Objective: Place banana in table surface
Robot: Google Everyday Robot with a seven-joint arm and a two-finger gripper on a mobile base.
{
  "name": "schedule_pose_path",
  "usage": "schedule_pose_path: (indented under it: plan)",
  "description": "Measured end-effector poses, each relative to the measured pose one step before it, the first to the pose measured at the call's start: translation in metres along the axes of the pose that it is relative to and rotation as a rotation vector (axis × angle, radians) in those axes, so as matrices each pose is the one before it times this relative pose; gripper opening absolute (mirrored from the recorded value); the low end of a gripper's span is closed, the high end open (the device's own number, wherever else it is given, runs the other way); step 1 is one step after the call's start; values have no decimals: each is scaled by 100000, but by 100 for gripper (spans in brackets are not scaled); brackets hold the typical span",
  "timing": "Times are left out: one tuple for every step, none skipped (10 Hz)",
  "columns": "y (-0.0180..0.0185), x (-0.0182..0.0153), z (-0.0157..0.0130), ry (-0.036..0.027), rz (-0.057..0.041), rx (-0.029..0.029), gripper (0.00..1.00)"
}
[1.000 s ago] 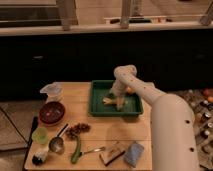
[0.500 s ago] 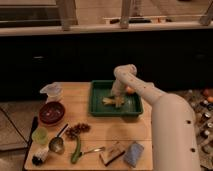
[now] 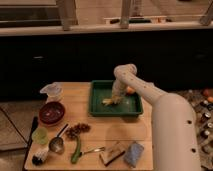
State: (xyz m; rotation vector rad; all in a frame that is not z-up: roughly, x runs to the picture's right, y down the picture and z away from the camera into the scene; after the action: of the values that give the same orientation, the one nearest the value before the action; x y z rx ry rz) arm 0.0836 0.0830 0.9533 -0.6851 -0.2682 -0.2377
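**A:** Closed right up since a second ago: squeezed the gripper (image 3: 114,98) tight onto the banana (image 3: 107,101), with hardly a shift of the arm (image 3: 131,77) otherwise.

**B:** Still low in the green tray (image 3: 97,95), then?

**A:** Yes, down near the middle of the tray floor, with a round orange fruit (image 3: 130,90) just beside it on the right. Not visibly lifted.

**B:** And all around?

**A:** Looking at a light wooden table surface (image 3: 107,127), set before dark cabinet fronts (image 3: 60,60) under a pale counter ledge (image 3: 75,29). Crowded along the left and front with a clear cup (image 3: 52,91), a red-brown bowl (image 3: 51,113), a small green cup (image 3: 40,135), a spoon (image 3: 56,145), a dark cluster (image 3: 77,130), a long green vegetable (image 3: 76,151), a fork (image 3: 94,150), a brownish block (image 3: 112,153) and a blue sponge (image 3: 134,153).

**B:** Pose?

**A:** Rising from the bulky white body (image 3: 172,130) at the right, bending at a high elbow behind the tray, then dropping steeply into it.

**B:** Room to move?

**A:** Bare wood in a band between the tray's front wall and the front-row clutter, and more just left of the tray. Tight on the right, with the tray close to that table edge and the body covering the corner.
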Motion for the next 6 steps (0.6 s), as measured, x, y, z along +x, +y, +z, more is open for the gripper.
schedule_pose_path:
  plan:
    - [31, -202, -1079, 1565, 318, 688, 0]
    - [-89, -324, -1176, 1314, -43, 912, 0]
    - [-81, -386, -1342, 1340, -136, 928, 0]
    - [2, -126, -791, 1133, -208, 423, 0]
    - [46, -155, -280, 406, -140, 151, 0]
    - [98, 61, 1, 588, -27, 46, 0]
